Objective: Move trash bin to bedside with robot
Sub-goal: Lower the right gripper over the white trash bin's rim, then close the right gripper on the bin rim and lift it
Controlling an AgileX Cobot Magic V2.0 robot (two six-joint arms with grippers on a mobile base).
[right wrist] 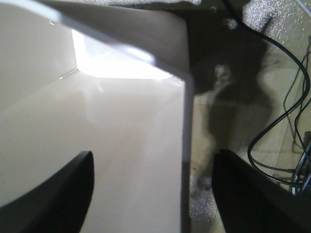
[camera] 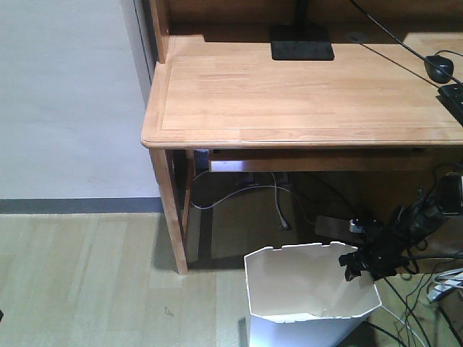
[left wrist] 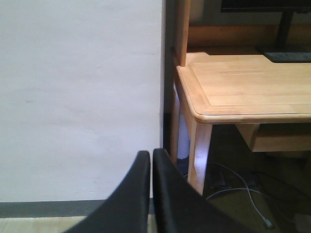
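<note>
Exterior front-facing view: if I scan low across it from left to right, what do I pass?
Grey wall → wooden desk leg → white trash bin → right claw at the bin's right rim → tangle of cables on the floor.

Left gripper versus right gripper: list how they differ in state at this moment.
The left gripper is shut, fingers pressed together; the right gripper stands wide open. The left gripper holds nothing and faces the white wall beside the desk; the right gripper straddles the side of the trash bin, one finger inside, one outside. Both have black fingers.
</note>
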